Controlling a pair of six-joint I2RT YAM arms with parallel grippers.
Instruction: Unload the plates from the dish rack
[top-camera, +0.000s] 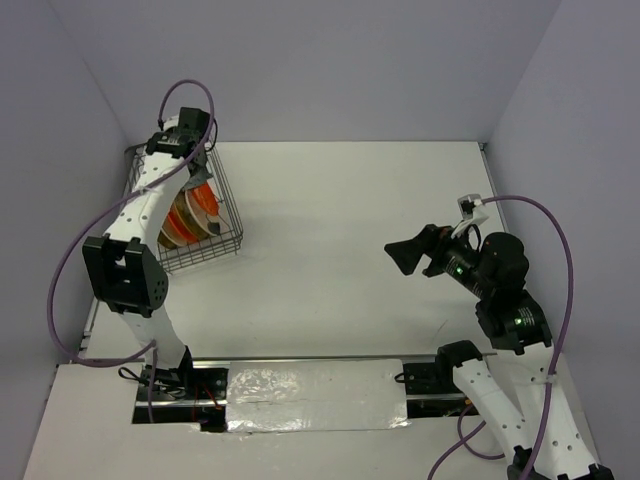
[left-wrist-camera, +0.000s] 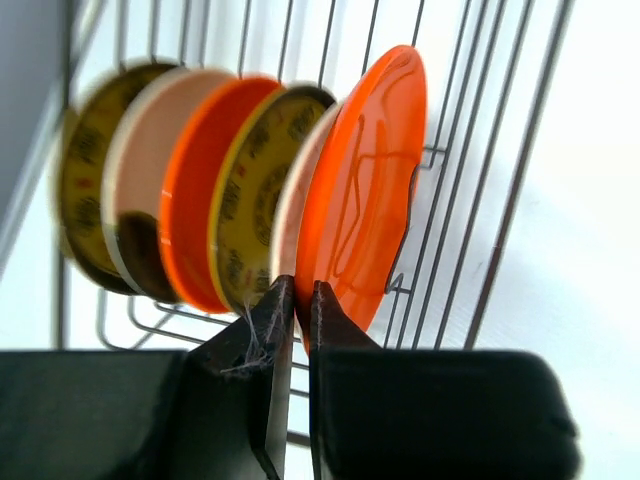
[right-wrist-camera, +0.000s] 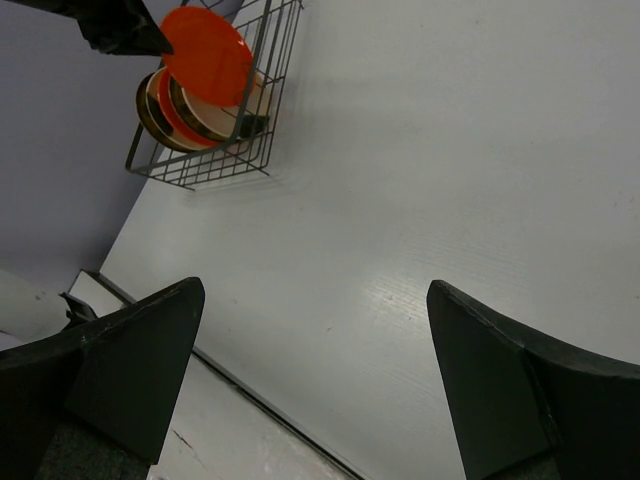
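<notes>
Left pincer (left-wrist-camera: 295, 300) is clamped on the rim of the end orange plate (left-wrist-camera: 360, 180), which is seen raised above the other plates (left-wrist-camera: 215, 200) standing on edge in the dish rack (top-camera: 228, 240). Right pincer (right-wrist-camera: 315, 300) is held with fingers apart, well away from the dish rack, over the counter (top-camera: 350, 210).

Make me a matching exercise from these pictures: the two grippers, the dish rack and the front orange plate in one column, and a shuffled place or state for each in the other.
Column one:
1. left gripper
2. right gripper
3. dish rack
4. orange plate

Column two:
A. open, over bare table
B. at the table's far left corner
C. on edge, pinched at its rim
D. shut on a plate's rim

Pairs: 1-D, 2-A, 3-B, 4-C.
</notes>
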